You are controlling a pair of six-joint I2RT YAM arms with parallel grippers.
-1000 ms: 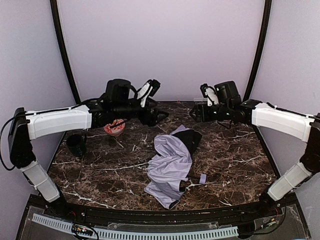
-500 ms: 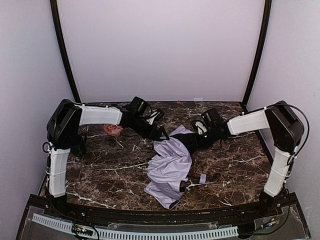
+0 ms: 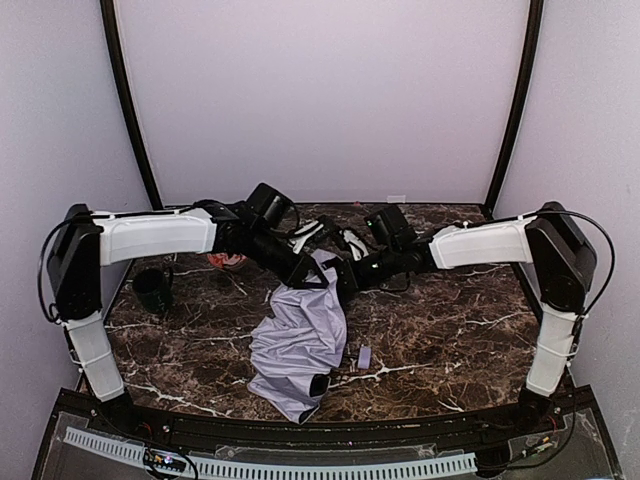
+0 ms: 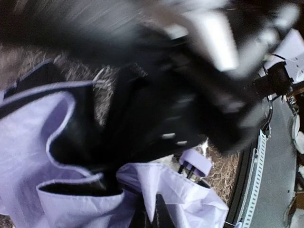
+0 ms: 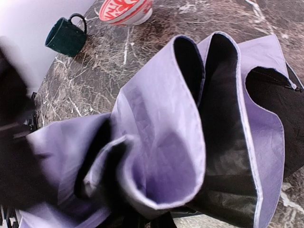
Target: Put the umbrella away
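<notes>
You are working at the far edge of the umbrella, which is lying loosely bunched mid-surface with its lavender handle just beside the near folds. The left end effector and the right end effector are crowding the same patch of fabric. Both are closed, the right most likely on cloth, but I cannot tell whether the left is holding any.

You are risking a finger-to-finger collision here. If both are pinching thin fabric, opposing pulls could be spreading the folds rather than gathering them.

The overhead view is showing how the arms converge. The right wrist is showing the black-lined pleats up close, with the red bowl and dark mug beyond. The left wrist is blurring badly.
</notes>
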